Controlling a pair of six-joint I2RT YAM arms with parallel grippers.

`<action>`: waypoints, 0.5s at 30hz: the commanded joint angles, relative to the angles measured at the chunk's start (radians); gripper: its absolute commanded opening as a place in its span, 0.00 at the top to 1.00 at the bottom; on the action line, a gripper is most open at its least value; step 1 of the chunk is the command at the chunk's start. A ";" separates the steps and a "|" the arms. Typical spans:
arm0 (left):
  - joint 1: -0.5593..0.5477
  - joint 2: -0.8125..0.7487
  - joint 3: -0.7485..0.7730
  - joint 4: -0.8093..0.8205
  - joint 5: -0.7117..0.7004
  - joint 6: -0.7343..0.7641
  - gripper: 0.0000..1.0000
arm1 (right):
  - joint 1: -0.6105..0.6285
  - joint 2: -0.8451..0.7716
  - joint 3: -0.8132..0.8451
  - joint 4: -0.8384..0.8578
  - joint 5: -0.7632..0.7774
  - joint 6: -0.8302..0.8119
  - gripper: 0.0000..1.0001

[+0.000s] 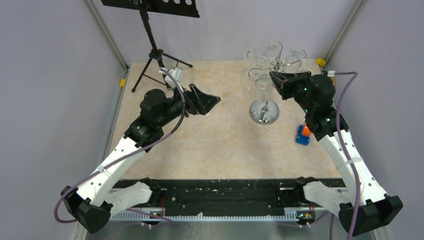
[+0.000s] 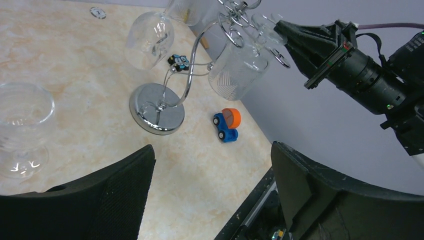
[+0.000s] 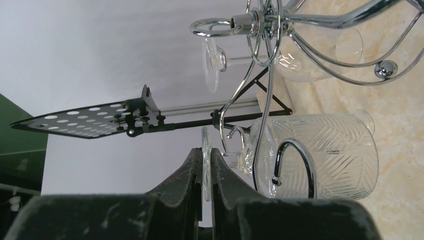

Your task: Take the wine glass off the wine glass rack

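Right gripper (image 3: 206, 156) pinched on foot disc of wine glass (image 3: 320, 155). Glass hangs on wine glass rack (image 1: 265, 111), far right; lift-off not done. Left gripper (image 1: 209, 102) spread wide, mid-table, holds nothing.

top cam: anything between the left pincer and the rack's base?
Nothing: the top view shows only bare tabletop between the left pincer and the wine glass rack base. The left wrist view agrees.

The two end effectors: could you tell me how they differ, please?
The left end effector is open and empty; the right end effector is shut on a wine glass. The left is apart from the wine glass rack; the right is among its arms. Both are black.
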 commanded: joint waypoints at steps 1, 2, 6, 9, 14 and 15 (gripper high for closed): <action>0.002 0.006 0.040 0.113 0.038 -0.044 0.11 | -0.006 -0.071 -0.012 0.101 -0.062 0.036 1.00; 0.002 0.006 0.039 0.115 0.038 -0.044 0.11 | -0.006 -0.079 -0.017 0.102 -0.069 0.037 1.00; 0.002 0.000 0.019 0.138 0.052 -0.024 0.11 | -0.006 -0.113 -0.041 0.106 -0.108 0.039 1.00; 0.002 -0.008 -0.004 0.154 0.061 -0.015 0.11 | -0.006 -0.143 -0.065 0.147 -0.171 0.057 1.00; 0.003 -0.012 -0.043 0.178 0.063 -0.120 0.10 | -0.006 -0.182 -0.092 0.253 -0.291 0.124 1.00; 0.003 -0.011 -0.053 0.192 0.066 -0.165 0.09 | -0.006 -0.189 -0.094 0.281 -0.305 0.135 1.00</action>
